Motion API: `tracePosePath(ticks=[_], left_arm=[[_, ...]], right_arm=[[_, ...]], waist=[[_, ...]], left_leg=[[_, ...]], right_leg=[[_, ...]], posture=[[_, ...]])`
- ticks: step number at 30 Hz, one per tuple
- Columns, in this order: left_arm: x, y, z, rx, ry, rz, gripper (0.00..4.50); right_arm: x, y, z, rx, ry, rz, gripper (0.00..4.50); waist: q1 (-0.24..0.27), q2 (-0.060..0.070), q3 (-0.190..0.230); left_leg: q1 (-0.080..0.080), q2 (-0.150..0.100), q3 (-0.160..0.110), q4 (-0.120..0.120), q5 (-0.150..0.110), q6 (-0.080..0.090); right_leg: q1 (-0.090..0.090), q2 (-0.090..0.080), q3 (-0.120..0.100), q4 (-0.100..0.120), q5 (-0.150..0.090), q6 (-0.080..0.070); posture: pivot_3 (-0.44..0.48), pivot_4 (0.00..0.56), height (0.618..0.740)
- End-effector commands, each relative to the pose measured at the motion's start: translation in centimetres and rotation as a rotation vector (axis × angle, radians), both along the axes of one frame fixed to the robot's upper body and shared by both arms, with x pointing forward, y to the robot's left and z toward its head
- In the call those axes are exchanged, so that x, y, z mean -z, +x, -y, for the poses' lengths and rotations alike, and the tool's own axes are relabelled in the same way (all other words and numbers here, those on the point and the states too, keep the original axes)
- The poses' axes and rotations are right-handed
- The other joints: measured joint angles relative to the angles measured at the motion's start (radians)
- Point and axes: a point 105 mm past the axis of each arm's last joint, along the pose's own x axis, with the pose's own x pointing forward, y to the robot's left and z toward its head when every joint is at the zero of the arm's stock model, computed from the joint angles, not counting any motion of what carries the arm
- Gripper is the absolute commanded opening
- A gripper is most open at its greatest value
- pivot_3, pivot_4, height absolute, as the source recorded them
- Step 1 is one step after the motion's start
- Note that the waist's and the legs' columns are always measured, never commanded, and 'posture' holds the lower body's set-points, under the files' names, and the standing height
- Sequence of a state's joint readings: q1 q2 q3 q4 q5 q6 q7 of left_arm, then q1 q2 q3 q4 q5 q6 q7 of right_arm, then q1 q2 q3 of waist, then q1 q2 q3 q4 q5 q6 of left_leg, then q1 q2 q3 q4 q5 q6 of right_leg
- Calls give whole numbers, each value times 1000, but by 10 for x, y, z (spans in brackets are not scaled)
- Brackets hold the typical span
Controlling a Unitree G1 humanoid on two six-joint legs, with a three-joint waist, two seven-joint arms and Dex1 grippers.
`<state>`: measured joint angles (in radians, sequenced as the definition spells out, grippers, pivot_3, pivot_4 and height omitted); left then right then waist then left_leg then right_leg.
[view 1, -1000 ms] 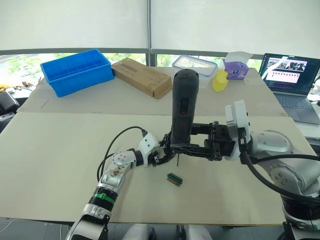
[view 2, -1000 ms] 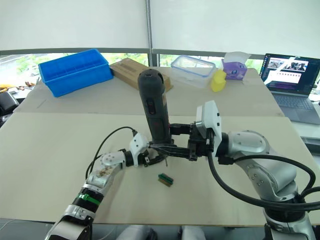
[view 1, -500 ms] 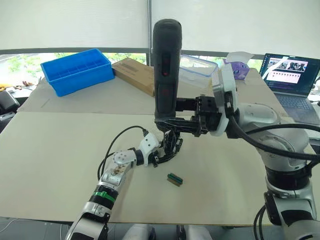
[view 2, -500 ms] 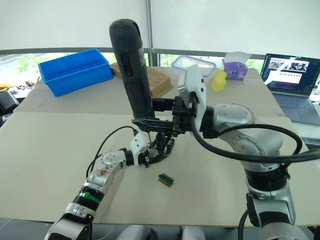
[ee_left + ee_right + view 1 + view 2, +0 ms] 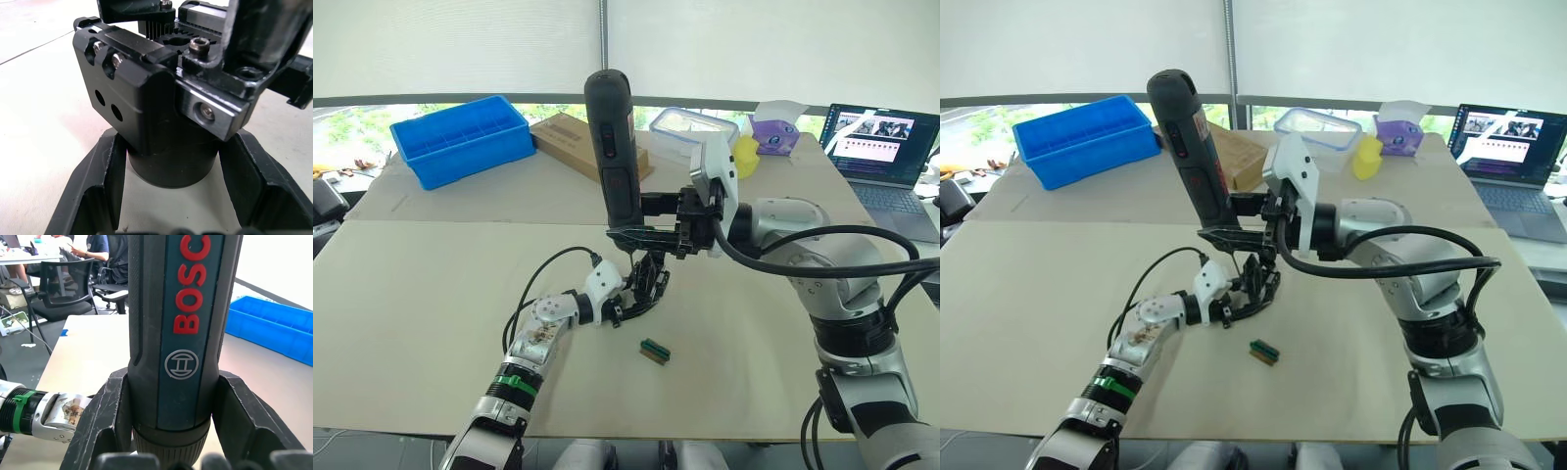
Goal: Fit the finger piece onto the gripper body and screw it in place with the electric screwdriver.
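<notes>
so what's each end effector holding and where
Left end effector: chunky black gripper body, by its round base. Right end effector: dark pen-shaped electric screwdriver, near its bit end.

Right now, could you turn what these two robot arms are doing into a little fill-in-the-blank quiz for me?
1. The right gripper is shut on the electric ____.
2. The left gripper clamps the round base of the black gripper ____.
3. On the table near the left gripper lies a small green-and-brown ____.
4. At the far left of the table stands a ____ compartment tray.

Missing words: screwdriver; body; block; blue
</notes>
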<state>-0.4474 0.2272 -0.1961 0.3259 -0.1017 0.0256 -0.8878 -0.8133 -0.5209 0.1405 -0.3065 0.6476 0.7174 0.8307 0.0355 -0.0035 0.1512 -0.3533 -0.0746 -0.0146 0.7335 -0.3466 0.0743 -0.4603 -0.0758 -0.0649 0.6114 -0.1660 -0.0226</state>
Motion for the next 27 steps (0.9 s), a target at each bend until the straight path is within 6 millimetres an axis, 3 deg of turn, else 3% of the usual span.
tracePosePath(ticks=[1,27], left_arm=[[-3,-5,5,22,-17,10,2259],[-6,-5,8,30,-24,18,2259]], right_arm=[[-20,-7,0,-25,37,97,1919],[-17,-6,-1,-37,20,102,1919]], waist=[[-1,0,0],[-2,0,0]], left_leg=[[0,0,0,0,0,0],[0,0,0,0,0,0]], right_leg=[[0,0,0,0,0,0],[0,0,0,0,0,0]], posture=[[0,150,740],[0,150,740]])
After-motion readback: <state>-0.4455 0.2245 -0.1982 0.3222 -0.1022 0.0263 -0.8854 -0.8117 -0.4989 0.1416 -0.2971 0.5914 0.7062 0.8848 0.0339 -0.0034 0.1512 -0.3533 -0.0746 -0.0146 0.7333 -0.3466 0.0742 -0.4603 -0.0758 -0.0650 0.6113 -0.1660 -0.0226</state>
